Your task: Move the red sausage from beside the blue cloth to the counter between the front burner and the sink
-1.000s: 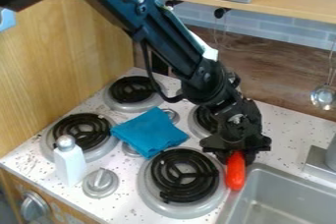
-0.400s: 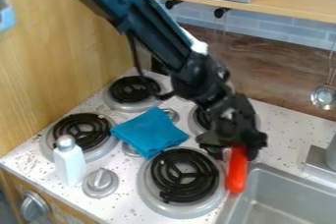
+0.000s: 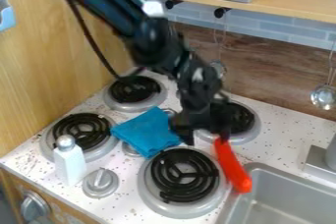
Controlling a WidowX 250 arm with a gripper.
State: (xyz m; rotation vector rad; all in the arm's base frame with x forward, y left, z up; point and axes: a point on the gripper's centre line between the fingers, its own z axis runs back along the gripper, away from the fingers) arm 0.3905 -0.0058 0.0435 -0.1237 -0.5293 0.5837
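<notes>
The end effector [image 3: 206, 139] hangs open, fingers apart; a long red object [image 3: 234, 167] slants out by one fingertip; blue cloth [image 3: 148, 130] just beside the other!

The cloth [image 3: 148, 130] is matt and soft. The sink [image 3: 286, 191] is of smooth metal. The side panel [image 3: 56, 66] looks like smooth, grained wood.

A bare strip of worktop [image 3: 285, 137] gives passage right of centre, between the back right burner [image 3: 255, 128] and the sink [image 3: 282, 203]; the sink's basin is open from above at lower right. The faucet base [image 3: 320, 165] blocks the right edge, the shelf [image 3: 295, 4] overhangs upper right, and the upright white bottle [image 3: 70, 163] obstructs lower left.
</notes>
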